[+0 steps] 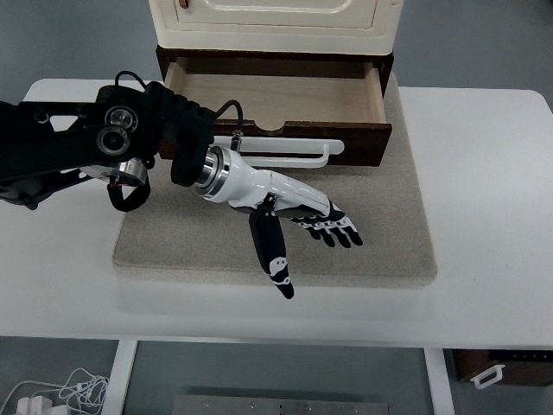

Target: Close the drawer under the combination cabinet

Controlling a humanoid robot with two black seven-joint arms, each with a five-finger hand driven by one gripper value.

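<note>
The cream combination cabinet [275, 22] stands at the back of the table. Its dark brown drawer [275, 95] below is pulled out and shows an empty wooden inside. A white handle [294, 156] runs along the drawer front. My left hand [298, 220] hovers over the mat just in front of the drawer, fingers spread flat, thumb pointing toward the near edge, holding nothing. Its black arm [78, 147] comes in from the left and hides the drawer front's left end. The right arm is out of view.
A beige felt mat [371, 242] lies under the cabinet on the white table [492, 173]. Below the table's near edge there are white cables [60, 393] at the left and a brown box with a white handle [497, 367] at the right.
</note>
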